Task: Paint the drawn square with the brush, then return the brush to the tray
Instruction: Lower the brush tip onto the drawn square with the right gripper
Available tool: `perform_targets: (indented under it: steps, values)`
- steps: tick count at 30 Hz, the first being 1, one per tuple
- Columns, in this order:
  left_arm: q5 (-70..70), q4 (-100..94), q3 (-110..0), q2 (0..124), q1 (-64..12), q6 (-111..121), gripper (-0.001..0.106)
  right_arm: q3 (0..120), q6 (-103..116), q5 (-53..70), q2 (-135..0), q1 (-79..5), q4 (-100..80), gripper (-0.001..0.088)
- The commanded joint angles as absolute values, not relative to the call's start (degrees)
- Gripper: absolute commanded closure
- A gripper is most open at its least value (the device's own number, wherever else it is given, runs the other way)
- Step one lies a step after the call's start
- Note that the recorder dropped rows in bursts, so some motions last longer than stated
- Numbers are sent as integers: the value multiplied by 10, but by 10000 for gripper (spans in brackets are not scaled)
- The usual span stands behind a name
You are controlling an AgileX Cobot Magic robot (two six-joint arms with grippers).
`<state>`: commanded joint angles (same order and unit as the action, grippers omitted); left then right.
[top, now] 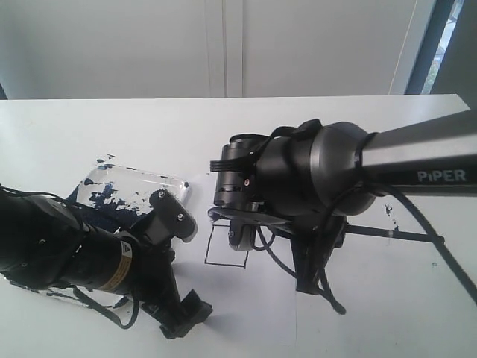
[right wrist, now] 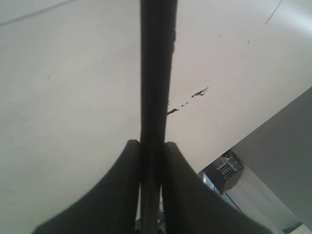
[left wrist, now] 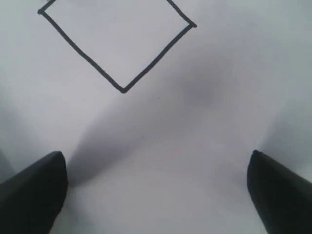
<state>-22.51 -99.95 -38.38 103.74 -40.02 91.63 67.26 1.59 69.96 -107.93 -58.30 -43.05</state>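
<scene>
The brush (right wrist: 156, 73) is a thin black stick running straight out between the fingers of my right gripper (right wrist: 152, 144), which is shut on it. In the exterior view the brush (top: 399, 234) sticks out to the right from under the right arm (top: 298, 179); its tip is hidden. That arm hangs over the upper edge of the drawn square (top: 227, 247). The square (left wrist: 122, 44) shows a black outline with a white inside. My left gripper (left wrist: 156, 163) is open and empty just above the paper, close to the square's corner. The tray (top: 123, 190), clear and smeared blue-black, lies at the left.
A white sheet of paper (top: 246, 298) covers the table's middle under both arms. Small dark paint specks (top: 388, 209) mark the table near the brush stick. The left arm (top: 82, 253) lies across the tray's near side. A white wall stands behind the table.
</scene>
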Motion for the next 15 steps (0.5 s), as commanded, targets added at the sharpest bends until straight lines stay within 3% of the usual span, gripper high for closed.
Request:
perform_targets:
  steps: [15]
  values:
    - [-229, -999, -384, 1037, -400, 916, 48, 673, 16, 700, -1116, -583, -446, 868]
